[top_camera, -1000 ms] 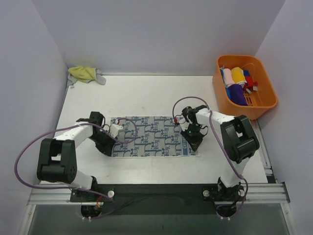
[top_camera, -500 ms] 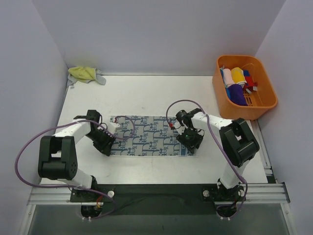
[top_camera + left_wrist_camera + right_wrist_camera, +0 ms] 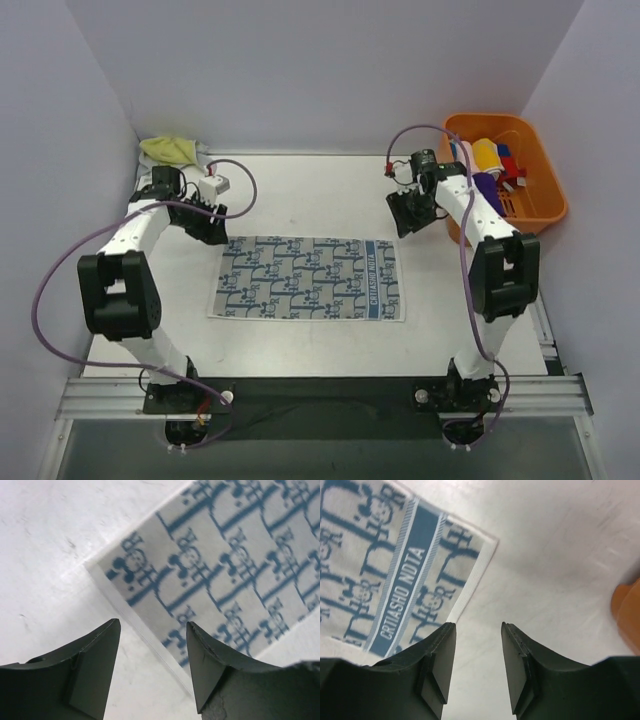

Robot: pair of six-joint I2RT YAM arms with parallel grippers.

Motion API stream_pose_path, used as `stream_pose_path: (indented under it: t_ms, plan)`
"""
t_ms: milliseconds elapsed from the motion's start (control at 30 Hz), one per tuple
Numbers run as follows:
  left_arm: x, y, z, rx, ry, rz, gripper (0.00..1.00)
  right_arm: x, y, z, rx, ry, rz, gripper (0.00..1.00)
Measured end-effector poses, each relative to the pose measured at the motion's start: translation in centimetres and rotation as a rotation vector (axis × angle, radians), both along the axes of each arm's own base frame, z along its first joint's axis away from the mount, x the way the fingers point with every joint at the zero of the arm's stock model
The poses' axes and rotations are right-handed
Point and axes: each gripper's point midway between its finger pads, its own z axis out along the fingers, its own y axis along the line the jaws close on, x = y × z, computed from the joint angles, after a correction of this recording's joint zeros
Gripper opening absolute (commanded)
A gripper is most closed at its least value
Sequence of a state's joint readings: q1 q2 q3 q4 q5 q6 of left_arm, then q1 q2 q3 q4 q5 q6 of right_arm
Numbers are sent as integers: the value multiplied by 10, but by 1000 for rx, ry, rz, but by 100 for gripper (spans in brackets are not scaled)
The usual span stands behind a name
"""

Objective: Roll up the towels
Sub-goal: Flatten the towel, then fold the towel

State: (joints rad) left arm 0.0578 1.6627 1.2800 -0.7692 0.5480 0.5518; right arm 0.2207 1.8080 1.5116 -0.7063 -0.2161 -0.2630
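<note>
The blue-and-white patterned towel (image 3: 308, 278) lies spread flat on the white table, in the middle. My left gripper (image 3: 205, 232) is open and empty just beyond the towel's far left corner; that corner shows in the left wrist view (image 3: 220, 565). My right gripper (image 3: 405, 218) is open and empty just beyond the far right corner, whose blue band shows in the right wrist view (image 3: 395, 570). The pale yellow-green towel (image 3: 168, 150) lies crumpled at the far left corner of the table.
An orange basket (image 3: 530, 215) with several rolled cloths stands at the far right, close to my right arm; its edge shows in the right wrist view (image 3: 627, 610). Pale walls close in the table at the back and both sides.
Both grippers have let go of the towel's side edges and moved away to its far corners. The towel now lies fully flat and a little wider.
</note>
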Motion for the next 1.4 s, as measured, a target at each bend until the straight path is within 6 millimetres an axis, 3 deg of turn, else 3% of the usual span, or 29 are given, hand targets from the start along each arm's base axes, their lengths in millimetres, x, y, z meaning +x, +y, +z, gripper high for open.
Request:
stream_pose_path:
  t_ms: [167, 267, 367, 667, 733, 967, 1067, 1333, 1400]
  plan:
    - [42, 9, -30, 4, 18, 95, 63, 38, -2, -29, -1, 43, -45, 38]
    - [59, 14, -42, 16, 23, 130, 64, 46, 0, -52, -7, 88, -58, 38]
    - [68, 18, -49, 30, 19, 153, 65, 49, 1, -70, -14, 126, -72, 38]
    - [75, 24, -66, 61, 27, 181, 68, 48, 8, -93, -33, 174, -67, 34]
    - [77, 25, -71, 67, 32, 183, 67, 46, 11, -97, -37, 183, -58, 32]
    - [80, 28, -86, 94, 44, 184, 65, 45, 15, -98, -40, 184, -50, 8]
    - [84, 27, -87, 110, 33, 173, 64, 46, 14, -97, -41, 184, -52, 2]
    - [89, 17, -88, 121, 9, 136, 56, 46, 14, -98, -41, 184, -50, 0]
    - [88, 13, -88, 124, 4, 119, 49, 46, 14, -98, -42, 185, -49, 0]
